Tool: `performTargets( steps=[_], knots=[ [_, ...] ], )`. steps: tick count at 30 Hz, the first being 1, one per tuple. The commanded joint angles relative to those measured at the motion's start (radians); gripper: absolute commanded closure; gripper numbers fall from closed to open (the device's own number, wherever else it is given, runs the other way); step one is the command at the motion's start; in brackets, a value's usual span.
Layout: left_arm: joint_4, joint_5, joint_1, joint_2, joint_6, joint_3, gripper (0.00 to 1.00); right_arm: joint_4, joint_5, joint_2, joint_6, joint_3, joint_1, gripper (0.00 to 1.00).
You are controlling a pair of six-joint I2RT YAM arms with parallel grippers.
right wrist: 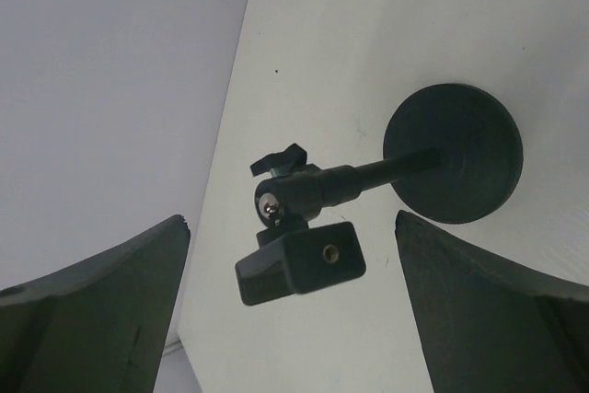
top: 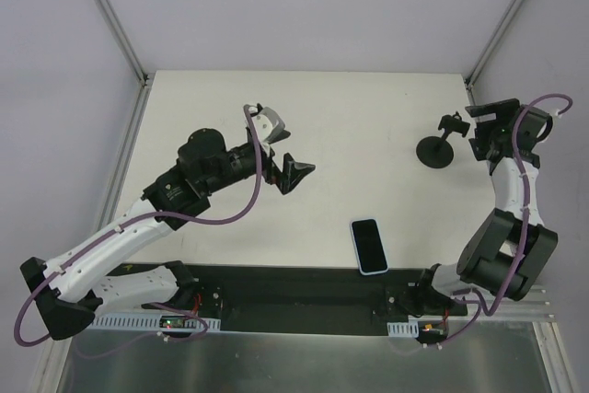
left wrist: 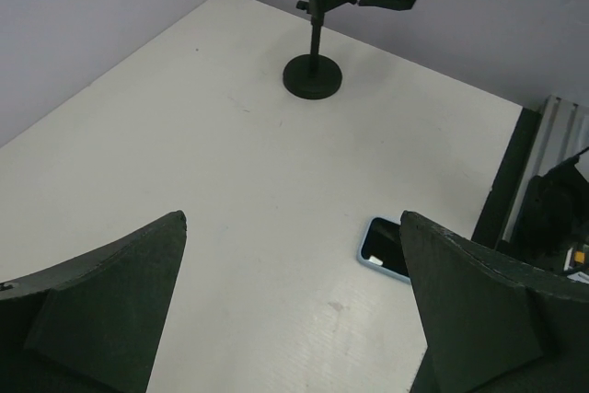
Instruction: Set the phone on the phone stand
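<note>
The phone [top: 369, 246] lies flat, screen up, near the table's front edge; in the left wrist view the phone [left wrist: 385, 248] is partly hidden behind my right-hand finger. At the right stands the black phone stand [top: 434, 151], upright on its disc base, also seen far off as the phone stand [left wrist: 313, 75]. My left gripper [top: 296, 174] hovers open over the table's middle, well left of the phone, nothing between the fingers of the left gripper [left wrist: 293, 218]. My right gripper [top: 473, 131] is open just right of the stand's cradle. In its own view the right gripper [right wrist: 292, 218] frames the cradle [right wrist: 299, 269] without touching.
The white table [top: 350, 117] has metal frame posts at its back corners and pale walls around it. A black strip [top: 294, 287] with the arm bases runs along the near edge. The stand's disc base [right wrist: 453, 154] sits close to the table's right edge.
</note>
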Motion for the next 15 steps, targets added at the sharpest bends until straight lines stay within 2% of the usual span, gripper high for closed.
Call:
performTargets(
  steps=[1, 7, 15],
  knots=[
    [0.04, 0.006, -0.069, 0.009, -0.005, 0.0, 0.01, 0.17, -0.062, 0.061, 0.153, -0.051, -0.004, 0.05],
    [0.04, -0.02, -0.134, 0.046, 0.001, -0.003, 0.01, 0.281, -0.093, 0.118, 0.205, -0.089, 0.005, 0.15],
    [0.04, -0.023, -0.157, 0.047, -0.009, -0.005, 0.01, 0.365, -0.091, 0.116, 0.248, -0.128, 0.015, 0.26]
  ],
)
